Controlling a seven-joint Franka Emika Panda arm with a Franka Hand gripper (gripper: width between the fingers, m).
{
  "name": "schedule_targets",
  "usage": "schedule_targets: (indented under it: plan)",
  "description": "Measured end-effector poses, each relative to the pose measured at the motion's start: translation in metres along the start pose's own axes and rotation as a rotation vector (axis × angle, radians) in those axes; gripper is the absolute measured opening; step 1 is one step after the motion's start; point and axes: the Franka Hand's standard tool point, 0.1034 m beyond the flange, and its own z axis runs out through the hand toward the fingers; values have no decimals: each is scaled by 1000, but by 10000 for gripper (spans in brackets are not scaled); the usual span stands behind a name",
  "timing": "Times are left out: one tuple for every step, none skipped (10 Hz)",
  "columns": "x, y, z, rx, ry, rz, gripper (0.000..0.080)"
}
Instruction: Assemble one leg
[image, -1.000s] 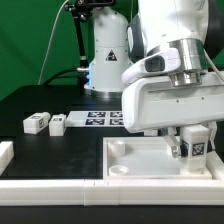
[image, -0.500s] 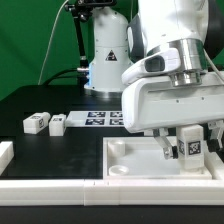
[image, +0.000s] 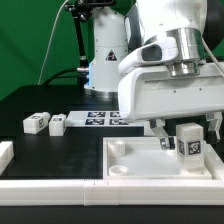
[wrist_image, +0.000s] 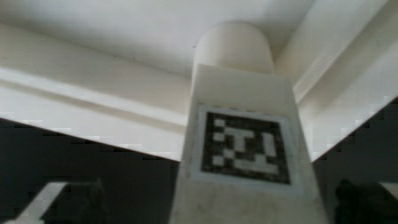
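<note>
One leg (image: 190, 141) stands upright on the large white panel (image: 135, 160), at its corner on the exterior view's right, its marker tag facing the camera. My gripper (image: 188, 133) is open just above and around it, with one finger (image: 163, 138) apart from the leg's side. In the wrist view the leg (wrist_image: 240, 130) fills the middle, its rounded end set into the panel's corner socket. Dark gaps separate it from both fingertips (wrist_image: 50, 203), so nothing is held by the gripper (wrist_image: 201, 208).
Two more legs (image: 37, 123) (image: 57, 124) lie on the black table at the exterior view's left. The marker board (image: 100, 118) lies behind the panel. A white rail (image: 50, 186) runs along the front edge. The robot base (image: 105, 60) stands at the back.
The gripper opened off the leg and rose a little, shifting towards the exterior view's left. The leg stays standing in the panel's corner.
</note>
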Motion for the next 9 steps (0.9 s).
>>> schedule_targets:
  plan:
    - [0,1,-2,8,-26,0,649]
    - [4,1,-4,18,-55,-1,649]
    - [5,1,-4,13,-40,-1,649]
    - [-1,-3,-1,29,-86,12,649]
    - [-4,-11,-2,68,-211,21,649]
    - [-1,-8,-3,88,-284,23,649]
    - [-2,-7,-3,105,-348,26,649]
    - [-7,-11,-6,138,-454,31,649]
    - [-5,-13,-6,158,-509,29,649]
